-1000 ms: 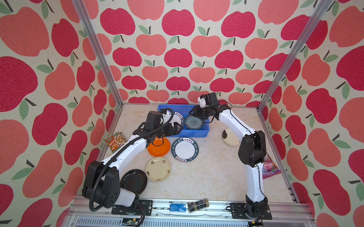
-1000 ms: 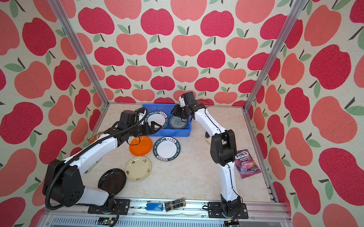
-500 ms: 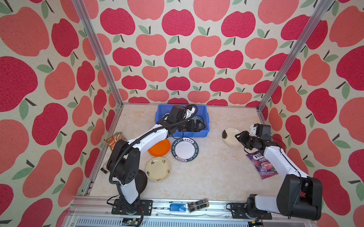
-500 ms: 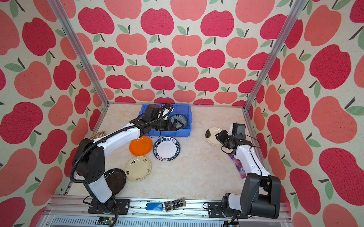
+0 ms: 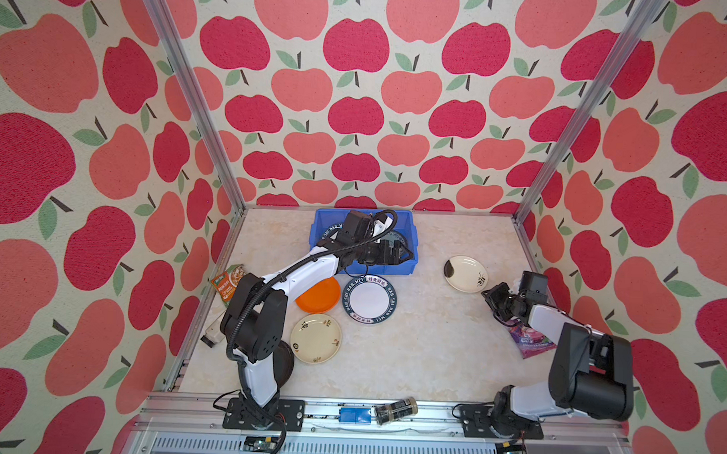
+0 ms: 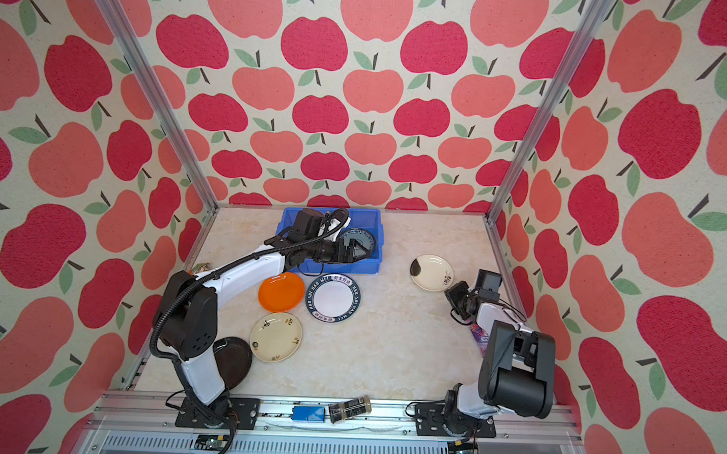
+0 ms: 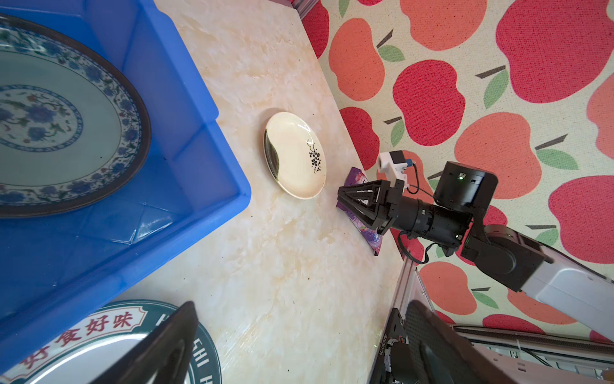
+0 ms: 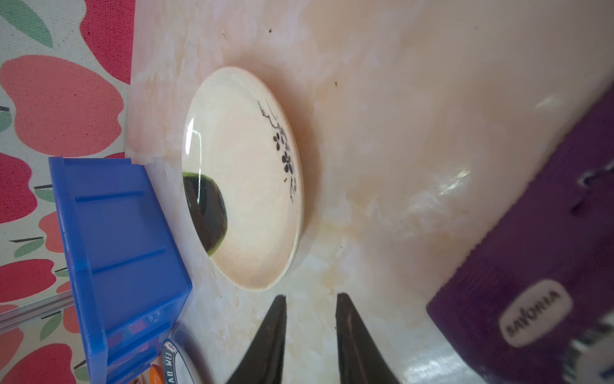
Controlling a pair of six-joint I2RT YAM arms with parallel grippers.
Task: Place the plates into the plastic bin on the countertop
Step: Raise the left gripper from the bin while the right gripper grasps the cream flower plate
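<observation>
The plastic bin (image 5: 411,227) stands at the back of the countertop (image 5: 424,355) and holds a teal patterned plate (image 7: 59,123) and a lettered-rim plate (image 5: 330,231). My left gripper (image 5: 394,254) hovers open over the bin's front right corner, holding nothing. A cream plate with a black flower sprig (image 5: 465,273) (image 8: 242,176) lies flat at the right. My right gripper (image 5: 490,297) (image 8: 311,296) sits just short of its rim, jaws narrowly open and empty. In front of the bin lie an orange plate (image 5: 320,295), a lettered-rim plate (image 5: 369,299), a cream plate (image 5: 315,338) and a black plate (image 6: 232,360).
A purple snack packet (image 5: 530,342) lies under the right arm by the right rail. An orange packet (image 5: 228,279) lies at the left rail. A small blue box (image 5: 355,415) and a dark jar (image 5: 397,410) rest on the front rail.
The right arm has left the bin and swung to the right beside the flower-sprig plate, its jaws narrowing. The left gripper has moved across the bin to its front right corner.
</observation>
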